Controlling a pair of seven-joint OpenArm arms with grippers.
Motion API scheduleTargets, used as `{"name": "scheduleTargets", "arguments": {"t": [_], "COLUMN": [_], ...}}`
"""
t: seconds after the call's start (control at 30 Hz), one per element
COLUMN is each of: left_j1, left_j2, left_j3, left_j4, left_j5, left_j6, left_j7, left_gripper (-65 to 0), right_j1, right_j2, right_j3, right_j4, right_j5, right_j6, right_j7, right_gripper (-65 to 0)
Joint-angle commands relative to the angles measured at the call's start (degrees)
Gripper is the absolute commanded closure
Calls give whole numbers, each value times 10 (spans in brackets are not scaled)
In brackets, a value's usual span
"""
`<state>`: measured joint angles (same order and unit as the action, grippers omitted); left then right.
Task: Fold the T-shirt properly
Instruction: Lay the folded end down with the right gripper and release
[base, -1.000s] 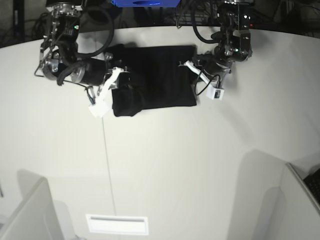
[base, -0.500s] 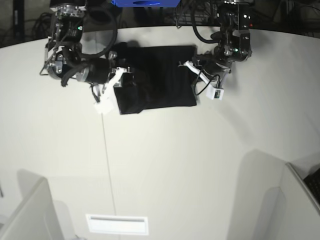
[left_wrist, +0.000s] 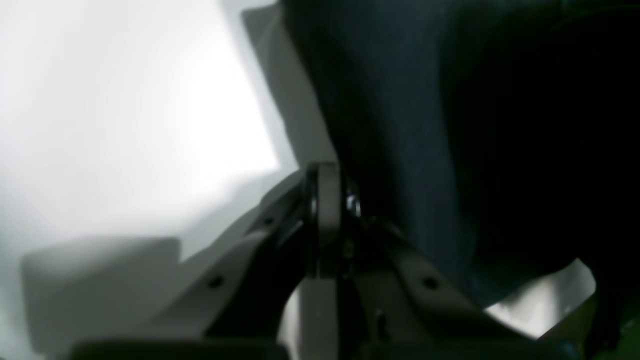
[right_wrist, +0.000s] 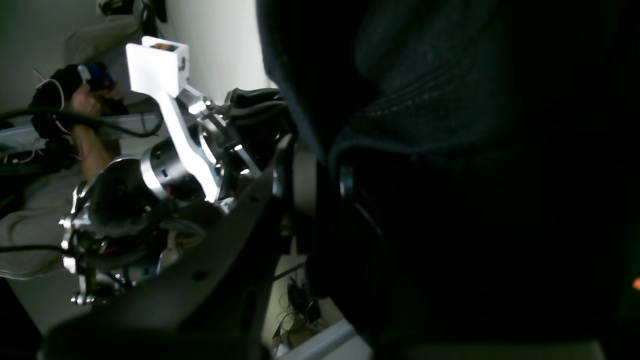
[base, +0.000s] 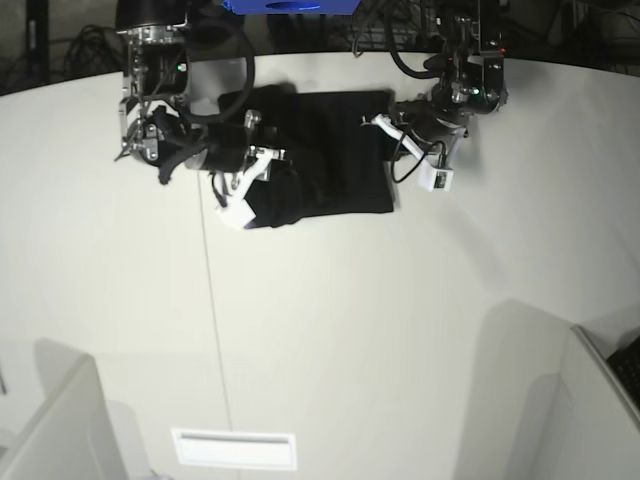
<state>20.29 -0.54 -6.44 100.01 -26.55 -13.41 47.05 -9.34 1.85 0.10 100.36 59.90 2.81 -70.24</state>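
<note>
Your black T-shirt (base: 320, 155) lies partly folded at the far side of the white counter (base: 350, 330). Your right pincer (base: 262, 172) is clamped on the shirt's edge, lifting a bunched fold. Your left pincer (base: 385, 135) rests at the opposite edge; whether it grips cannot be told.

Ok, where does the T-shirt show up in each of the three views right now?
Base: T-shirt lies at top centre on the white table, between both arms.
Left wrist: dark cloth fills the right half.
Right wrist: black fabric covers the right two thirds.
Shared landmark: the white table beside the cloth.
</note>
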Motion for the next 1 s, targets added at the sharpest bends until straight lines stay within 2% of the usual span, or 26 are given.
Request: {"name": "scheduleTargets", "arguments": {"t": [0.0, 0.3, 0.5, 0.93, 0.97], "left_j1": [1, 62, 81, 84, 95], "left_j2": [0, -51, -53, -54, -58], "left_j3": [0, -13, -74, -80, -91], "left_j4": [15, 81, 87, 97, 105], "left_j5": [-2, -7, -3, -8, -8], "left_j6": [-1, -1, -2, -3, -3], "left_j7": [-2, -2, -2, -2, -2], "left_gripper": [0, 0, 0, 0, 0], "right_j1": [12, 22, 31, 34, 34], "right_j2": [0, 0, 7, 7, 7], "right_j3": [0, 1, -2, -2, -2], "right_j4": [8, -1, -38, -50, -53], "right_j5": [19, 18, 18, 20, 20], "right_j6": [0, 0, 0, 0, 0], "right_j7": [4, 4, 33, 35, 35], "right_gripper": [0, 0, 0, 0, -72]}}
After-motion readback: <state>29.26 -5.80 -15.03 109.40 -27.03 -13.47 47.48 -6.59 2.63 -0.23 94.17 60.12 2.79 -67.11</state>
